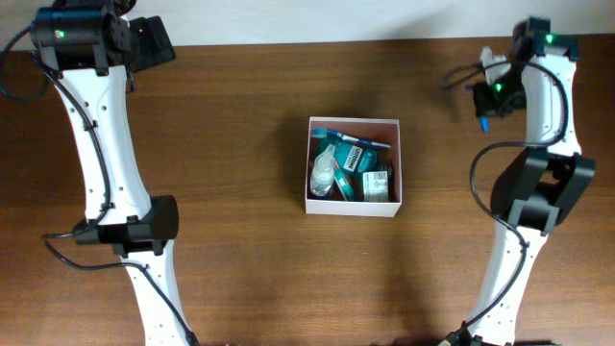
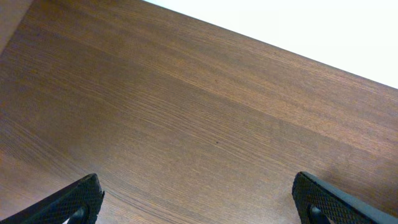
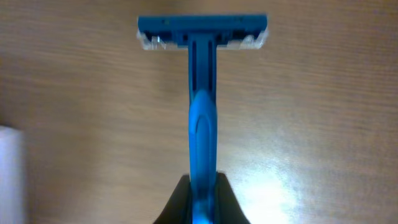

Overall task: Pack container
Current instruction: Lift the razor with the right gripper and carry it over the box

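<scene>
The container (image 1: 397, 163), a square white-walled box, stands at the table's middle and holds several toiletries: a blue toothbrush (image 1: 352, 138), teal packets (image 1: 352, 159) and a small clear bottle (image 1: 323, 176). My right gripper (image 1: 485, 113) is at the far right, away from the container, shut on the handle of a blue razor (image 3: 201, 112) and holding it above the wood; in the right wrist view the jaws (image 3: 202, 205) clamp the handle with the razor's head pointing away. My left gripper (image 2: 199, 202) is open and empty over bare wood at the far left corner (image 1: 149, 43).
The table's far edge meets a white wall just behind both grippers. A white blurred patch (image 3: 9, 174) shows at the left edge of the right wrist view. Both arms' white links run along the left and right sides of the table.
</scene>
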Robot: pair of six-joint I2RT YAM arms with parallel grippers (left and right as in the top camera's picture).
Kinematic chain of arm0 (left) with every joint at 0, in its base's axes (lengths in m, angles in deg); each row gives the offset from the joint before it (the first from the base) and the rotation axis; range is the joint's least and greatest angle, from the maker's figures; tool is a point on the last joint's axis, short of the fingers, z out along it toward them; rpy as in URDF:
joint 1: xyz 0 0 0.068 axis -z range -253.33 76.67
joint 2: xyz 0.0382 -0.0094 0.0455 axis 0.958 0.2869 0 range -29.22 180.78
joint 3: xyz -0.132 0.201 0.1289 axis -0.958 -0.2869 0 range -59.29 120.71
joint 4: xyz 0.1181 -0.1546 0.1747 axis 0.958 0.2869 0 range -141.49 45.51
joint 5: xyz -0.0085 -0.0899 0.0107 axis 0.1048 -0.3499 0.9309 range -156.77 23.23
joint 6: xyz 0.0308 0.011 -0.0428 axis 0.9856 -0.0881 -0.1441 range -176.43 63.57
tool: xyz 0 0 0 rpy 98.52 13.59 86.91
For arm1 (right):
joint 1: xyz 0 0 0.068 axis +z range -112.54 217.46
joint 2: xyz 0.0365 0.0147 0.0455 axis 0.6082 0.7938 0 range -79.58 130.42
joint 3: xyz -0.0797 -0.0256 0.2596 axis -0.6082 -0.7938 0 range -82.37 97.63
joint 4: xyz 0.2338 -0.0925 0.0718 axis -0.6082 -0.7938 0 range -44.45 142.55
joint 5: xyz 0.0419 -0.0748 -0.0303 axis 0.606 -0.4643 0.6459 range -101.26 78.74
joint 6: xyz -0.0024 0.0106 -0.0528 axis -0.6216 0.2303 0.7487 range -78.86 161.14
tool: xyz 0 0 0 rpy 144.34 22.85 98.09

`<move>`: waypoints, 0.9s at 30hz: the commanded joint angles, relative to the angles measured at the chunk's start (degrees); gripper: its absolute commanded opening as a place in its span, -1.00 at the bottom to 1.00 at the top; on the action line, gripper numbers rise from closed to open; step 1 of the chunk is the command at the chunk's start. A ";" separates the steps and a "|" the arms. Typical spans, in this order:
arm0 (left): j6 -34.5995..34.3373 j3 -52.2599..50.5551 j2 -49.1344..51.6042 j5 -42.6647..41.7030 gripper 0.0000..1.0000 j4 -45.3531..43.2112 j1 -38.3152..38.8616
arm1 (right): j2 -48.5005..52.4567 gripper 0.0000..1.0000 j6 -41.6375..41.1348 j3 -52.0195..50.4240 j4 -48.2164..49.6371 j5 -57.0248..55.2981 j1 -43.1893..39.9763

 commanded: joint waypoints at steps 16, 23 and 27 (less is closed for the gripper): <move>-0.72 -0.22 -1.18 -0.24 0.99 0.04 0.13 | -1.73 -0.93 -10.95 17.05 -15.63 12.74 20.06; -0.72 -0.22 -1.18 -0.24 0.99 0.04 0.13 | -2.32 -0.93 -10.88 17.05 -15.63 5.95 28.37; -0.72 -0.22 -1.18 -0.24 0.99 0.04 0.13 | -2.43 -0.93 -9.97 15.76 -15.63 1.09 30.23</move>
